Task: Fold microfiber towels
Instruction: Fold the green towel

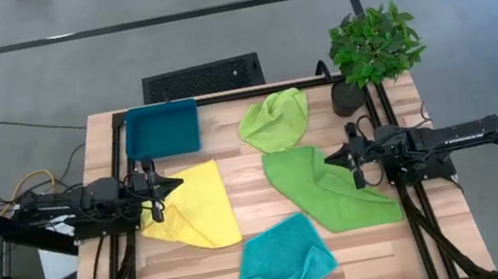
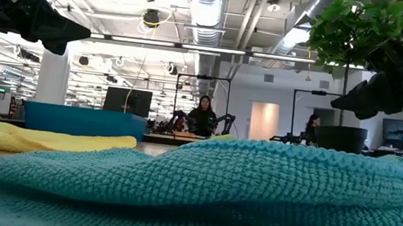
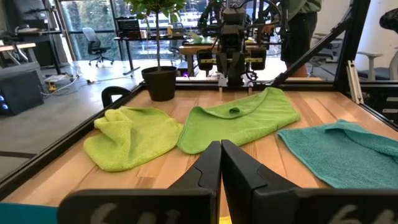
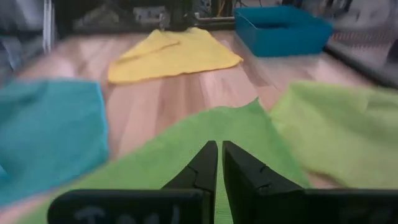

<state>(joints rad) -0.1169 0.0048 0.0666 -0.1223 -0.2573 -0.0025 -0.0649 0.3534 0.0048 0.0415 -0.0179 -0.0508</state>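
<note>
On table [image 1: 369,251]: 4 towels [image 1: 204,204] (unfolded).

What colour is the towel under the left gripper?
Yellow. The towel beneath the left gripper shows best in the high view.

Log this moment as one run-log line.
left gripper: shut, above yellow towel | right gripper: part open, empty, above lime towel | towels: unfolded

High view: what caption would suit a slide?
Four microfiber towels lie unfolded on the table between the shut left gripper and right gripper.
</note>
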